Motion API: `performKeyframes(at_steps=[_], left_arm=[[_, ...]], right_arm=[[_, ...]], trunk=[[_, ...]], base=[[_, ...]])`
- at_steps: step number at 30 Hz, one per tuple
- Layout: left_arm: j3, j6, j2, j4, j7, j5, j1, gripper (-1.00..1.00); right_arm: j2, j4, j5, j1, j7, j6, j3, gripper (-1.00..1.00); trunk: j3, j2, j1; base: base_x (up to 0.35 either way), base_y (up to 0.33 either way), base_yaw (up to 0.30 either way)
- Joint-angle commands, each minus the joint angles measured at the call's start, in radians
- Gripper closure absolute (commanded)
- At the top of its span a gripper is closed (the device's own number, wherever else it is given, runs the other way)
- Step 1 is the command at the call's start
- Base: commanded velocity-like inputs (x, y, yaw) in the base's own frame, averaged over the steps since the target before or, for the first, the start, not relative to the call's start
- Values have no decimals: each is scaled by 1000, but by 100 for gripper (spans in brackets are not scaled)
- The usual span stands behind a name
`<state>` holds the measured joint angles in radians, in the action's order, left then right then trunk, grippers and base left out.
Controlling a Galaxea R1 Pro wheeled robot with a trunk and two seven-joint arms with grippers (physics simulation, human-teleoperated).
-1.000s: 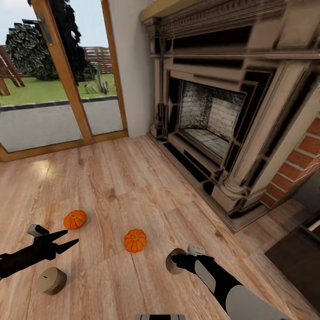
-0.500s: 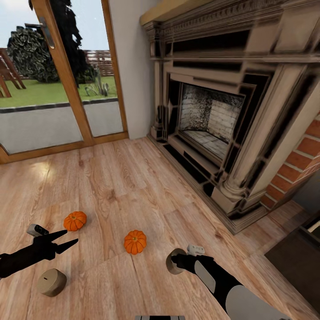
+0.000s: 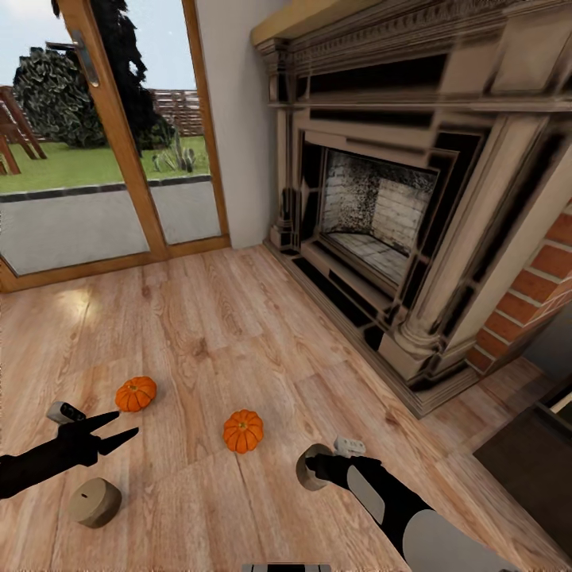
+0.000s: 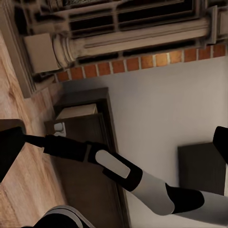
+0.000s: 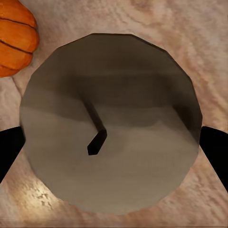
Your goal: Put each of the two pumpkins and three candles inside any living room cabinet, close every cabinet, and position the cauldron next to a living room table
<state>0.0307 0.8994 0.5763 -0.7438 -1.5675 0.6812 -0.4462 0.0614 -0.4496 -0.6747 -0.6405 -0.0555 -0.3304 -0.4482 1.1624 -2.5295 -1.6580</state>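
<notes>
We have the right claw (image 3: 308,469) closed around a stubby grey-tan candle (image 5: 110,124), its dark wick facing the wrist camera and the two black fingers (image 5: 9,147) pressed to its sides, so the step in hand looks like carrying this candle to the cabinet (image 3: 524,461), whose dark-brown top sits at about four o'clock in the head view, beyond the fireplace (image 3: 381,206). To do it well, we judge that we should keep the candle raised above the wooden floor (image 3: 222,318) while swinging, since the nearer pumpkin (image 3: 242,430) lies just beside the candle at about ten o'clock from it and a sideways drag could knock it rolling. The grip is across the round wall, so we should keep the squeeze steady and move slowly, because a smooth cylinder may slip. The left claw (image 3: 127,425) hovers with its fingers spread and holds nothing, near the farther pumpkin (image 3: 136,393), with a second candle (image 3: 94,501) lying on the floor at about six o'clock from it; we should hold that arm clear while the base turns.
</notes>
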Motion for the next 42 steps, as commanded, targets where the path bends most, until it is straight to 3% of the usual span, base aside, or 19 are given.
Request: performKeyframes(at_steps=[1, 14, 28, 42], left_arm=[[0, 11, 0, 2, -3, 0, 0, -100], [0, 10, 0, 6, -3, 1, 0, -100], [0, 10, 0, 6, -3, 0, 0, -100], [0, 10, -1, 6, -3, 0, 0, -100]], right_arm=[[0, -1, -8, -1, -6, -3, -6, 100], [0, -1, -8, -1, -6, -3, -6, 100], [1, -1, -7, -1, -6, -1, -6, 100], [1, -1, -6, -1, -8, -2, -6, 100]], trunk=[[1, 0, 0], [1, 0, 0], [1, 0, 0], [1, 0, 0]], base=[[-163, 150, 0], [-212, 163, 0], [93, 150, 0], [-103, 148, 69]])
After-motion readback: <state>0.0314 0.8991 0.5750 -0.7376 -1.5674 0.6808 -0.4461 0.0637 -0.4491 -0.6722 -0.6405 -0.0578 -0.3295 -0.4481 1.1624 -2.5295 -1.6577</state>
